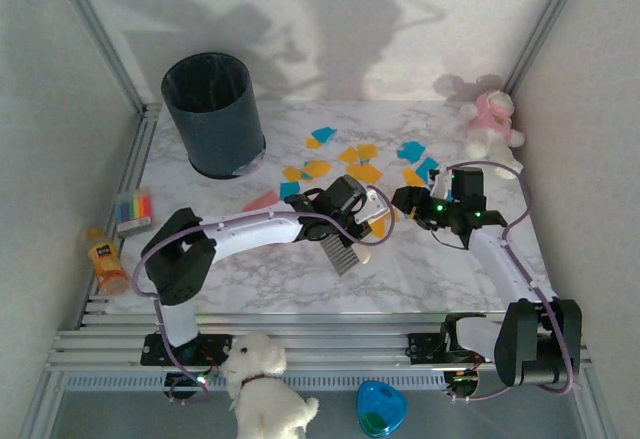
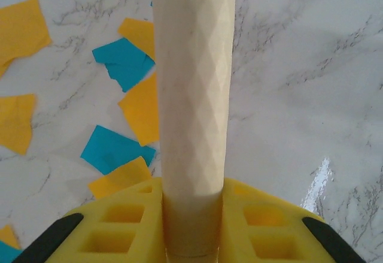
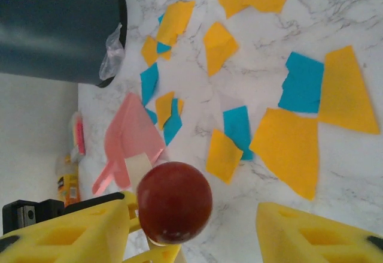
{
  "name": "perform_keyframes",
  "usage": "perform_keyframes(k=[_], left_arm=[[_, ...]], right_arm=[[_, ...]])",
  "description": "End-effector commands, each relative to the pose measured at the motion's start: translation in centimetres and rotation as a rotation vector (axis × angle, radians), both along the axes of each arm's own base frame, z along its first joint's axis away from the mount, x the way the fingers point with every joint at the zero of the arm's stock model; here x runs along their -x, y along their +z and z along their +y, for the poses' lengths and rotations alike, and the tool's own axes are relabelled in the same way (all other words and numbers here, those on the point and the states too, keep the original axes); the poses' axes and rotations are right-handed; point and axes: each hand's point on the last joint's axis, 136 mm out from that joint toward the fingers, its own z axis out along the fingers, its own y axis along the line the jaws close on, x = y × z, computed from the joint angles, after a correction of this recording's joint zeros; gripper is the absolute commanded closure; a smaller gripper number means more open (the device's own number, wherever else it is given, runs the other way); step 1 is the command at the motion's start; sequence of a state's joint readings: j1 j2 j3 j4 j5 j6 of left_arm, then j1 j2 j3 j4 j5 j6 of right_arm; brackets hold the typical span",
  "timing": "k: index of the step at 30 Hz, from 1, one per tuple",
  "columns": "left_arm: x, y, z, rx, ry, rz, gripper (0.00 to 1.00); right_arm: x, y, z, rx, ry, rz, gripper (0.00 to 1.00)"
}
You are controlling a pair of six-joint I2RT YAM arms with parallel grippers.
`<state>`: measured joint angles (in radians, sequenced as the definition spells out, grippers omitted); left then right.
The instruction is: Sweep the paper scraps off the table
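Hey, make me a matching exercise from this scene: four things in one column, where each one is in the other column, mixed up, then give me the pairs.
Things:
1. dark bin
2. pink dustpan
3. pink plush toy
4. brush

Places:
A. far right corner of the table
B. held in the left gripper
C. upright at the far left of the table
D. lying on the table between the bin and the left arm

Pairs: 1-C, 2-D, 3-A, 4-B
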<state>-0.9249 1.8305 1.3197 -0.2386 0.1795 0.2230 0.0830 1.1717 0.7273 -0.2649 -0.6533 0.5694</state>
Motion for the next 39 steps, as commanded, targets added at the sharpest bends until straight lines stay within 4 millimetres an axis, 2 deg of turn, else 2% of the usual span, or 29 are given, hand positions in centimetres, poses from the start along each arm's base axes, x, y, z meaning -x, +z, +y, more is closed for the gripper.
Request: perform_keyframes(k=[1, 17, 35, 39], left_arm=[[-0.4, 2.8, -0.3, 0.078, 0.008, -0.035, 0.78], [-0.5, 4.3, -1.3, 0.124, -0.003, -0.047, 0.78], [-1.1, 4.1, -1.8, 0.122, 0.009, -0.042, 0.78], [-1.1, 4.1, -1.9, 0.123, 0.010, -0.039, 0.78]], right_arm=[[-0.3, 1.1, 0.9, -0.053, 0.040, -0.028, 0.44], [0.0, 1.0, 4.4, -0.078, 0.167, -0.028, 0.57], [0.1, 0.5, 5.7, -0.072, 0.199, -0.028, 0.64], [0.0, 0.5, 5.6, -0.061, 0.191, -0.032, 0.71]])
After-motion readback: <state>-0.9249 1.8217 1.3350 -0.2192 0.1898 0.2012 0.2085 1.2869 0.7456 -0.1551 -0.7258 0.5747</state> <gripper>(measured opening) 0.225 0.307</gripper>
